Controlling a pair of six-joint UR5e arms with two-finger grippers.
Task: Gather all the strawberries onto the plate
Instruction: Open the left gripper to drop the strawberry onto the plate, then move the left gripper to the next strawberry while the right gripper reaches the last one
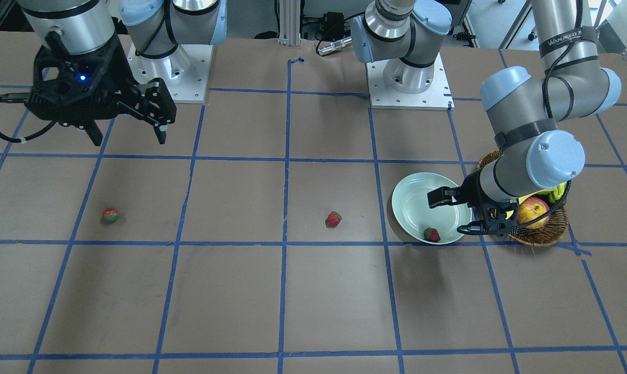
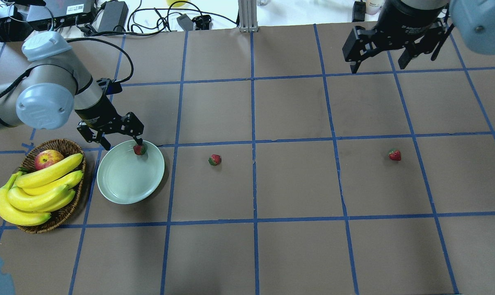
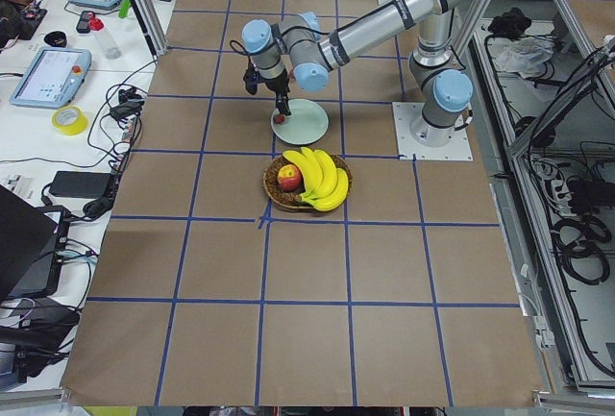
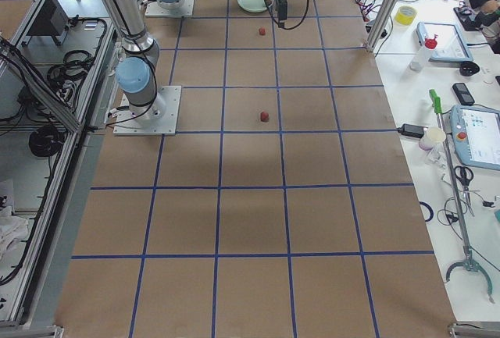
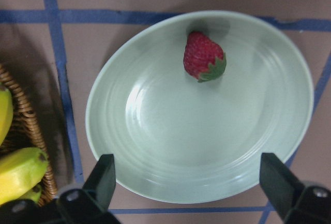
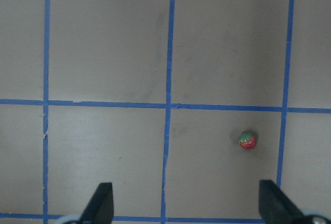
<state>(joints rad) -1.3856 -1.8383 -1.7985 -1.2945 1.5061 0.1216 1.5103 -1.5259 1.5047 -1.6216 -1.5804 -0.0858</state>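
Observation:
The pale mint-green plate [image 2: 120, 184] sits on the table's left side. One strawberry [image 2: 140, 149] lies in it near the far rim, also in the left wrist view [image 5: 204, 57]. My left gripper [image 2: 122, 143] hovers open and empty over the plate's far edge. A second strawberry [image 2: 215, 159] lies on the table just right of the plate. A third strawberry [image 2: 394, 155] lies far to the right and shows in the right wrist view [image 6: 248, 140]. My right gripper [image 2: 377, 65] is open and empty, high above the table beyond the third strawberry.
A brown wicker basket [image 2: 50, 221] stands just left of the plate, holding bananas [image 2: 38, 192] and a red-yellow apple [image 2: 47, 159]. Blue tape lines grid the brown table. Cables and boxes lie along the far edge.

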